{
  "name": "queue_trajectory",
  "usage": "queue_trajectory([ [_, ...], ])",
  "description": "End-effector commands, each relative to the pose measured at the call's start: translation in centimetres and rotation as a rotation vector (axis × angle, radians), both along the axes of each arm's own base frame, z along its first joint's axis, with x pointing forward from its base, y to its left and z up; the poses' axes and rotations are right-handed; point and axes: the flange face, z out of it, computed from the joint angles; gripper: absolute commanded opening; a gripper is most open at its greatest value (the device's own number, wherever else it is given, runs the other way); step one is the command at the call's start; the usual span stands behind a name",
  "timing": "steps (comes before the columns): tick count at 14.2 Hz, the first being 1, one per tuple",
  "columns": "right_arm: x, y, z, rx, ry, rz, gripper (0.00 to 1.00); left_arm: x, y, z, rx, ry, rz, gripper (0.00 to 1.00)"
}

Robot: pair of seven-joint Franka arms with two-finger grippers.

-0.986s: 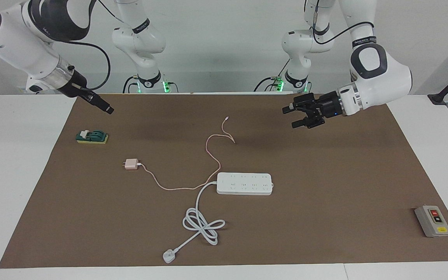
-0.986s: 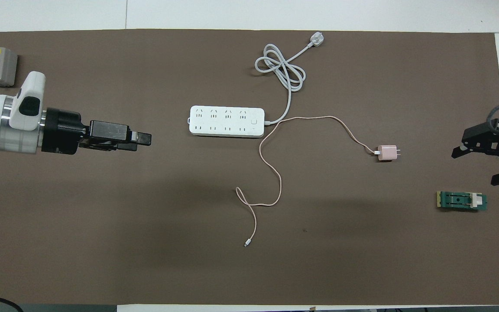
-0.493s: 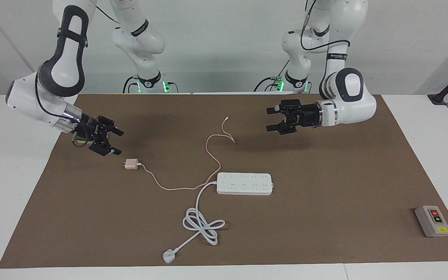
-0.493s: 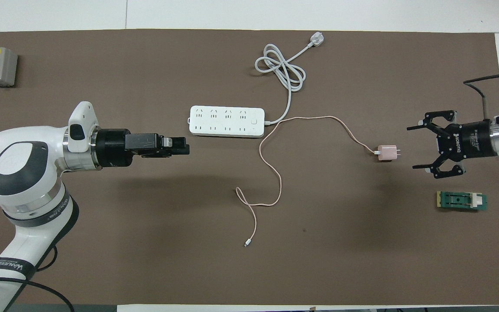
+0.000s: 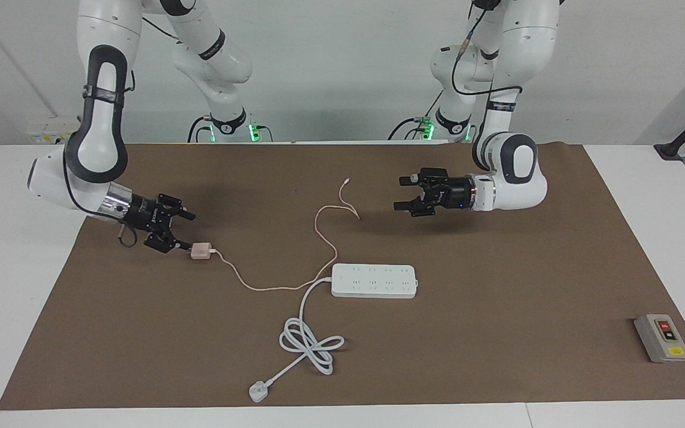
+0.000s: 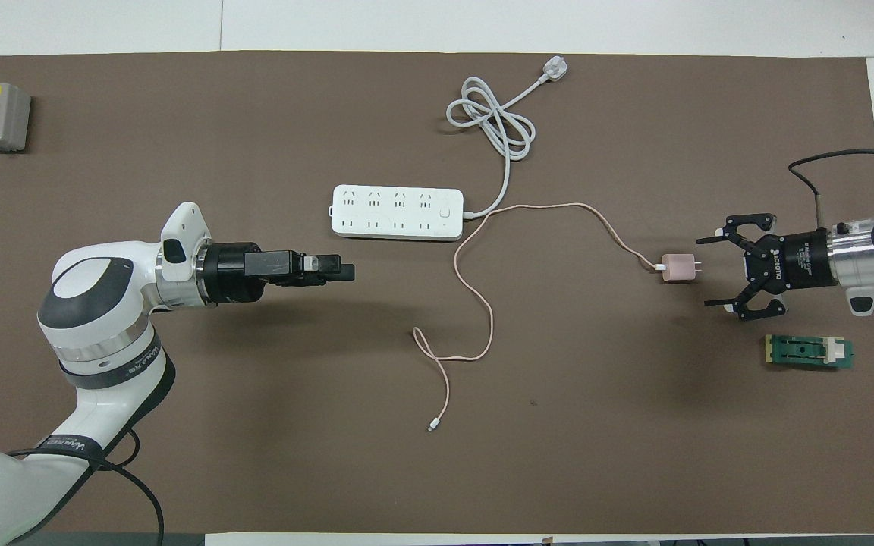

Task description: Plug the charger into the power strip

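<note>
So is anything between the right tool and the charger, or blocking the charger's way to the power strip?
Nothing visible. The open right tool sits just beside the charger; only bare mat and the charger's own pink cable lie toward the power strip.

Bright even light, soft shadows, perhaps slightly soft focus

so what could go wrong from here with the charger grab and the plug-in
1. The right gripper is open with its fingers at the charger's prong end; the small charger may get pushed along the mat or gripped by its prongs.
2. The charger's pink cable crosses the power strip's cord beside the power strip; lifting could snag it or drag the strip.
3. The left gripper, open, hangs well above the table, clear of the strip, but could bump it if lowered.
</note>
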Motion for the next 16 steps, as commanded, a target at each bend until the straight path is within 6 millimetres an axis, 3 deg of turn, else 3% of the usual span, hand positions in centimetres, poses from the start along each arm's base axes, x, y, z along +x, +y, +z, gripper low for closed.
queue_trajectory([
  [1, -0.3, -1.3, -2.4, 0.031, -0.065, 0.010, 1.00, 0.0, -0.6, 0.1, 0.011, 0.023, 0.019, 1.00],
  [6, -0.6, -1.4, -4.1, 0.017, -0.069, 0.002, 1.00, 0.6, -1.3, 0.2, 0.047, 0.078, 0.043, 1.00],
  [9, -0.5, -1.3, -4.5, -0.001, -0.075, -0.010, 1.00, 0.1, -3.8, 0.4, 0.022, 0.088, 0.047, 1.00],
  [14, -0.8, -0.5, -5.3, -0.013, -0.091, -0.022, 1.00, -0.1, -4.6, 0.5, 0.006, 0.115, 0.048, 1.00],
  [15, -1.0, -0.4, -5.5, -0.010, -0.095, -0.019, 0.96, -0.3, -4.7, 0.4, 0.007, 0.118, 0.046, 1.00],
  [16, -1.0, -0.4, -5.5, -0.007, -0.094, -0.023, 0.74, -0.3, -4.6, 0.4, 0.006, 0.118, 0.046, 1.00],
])
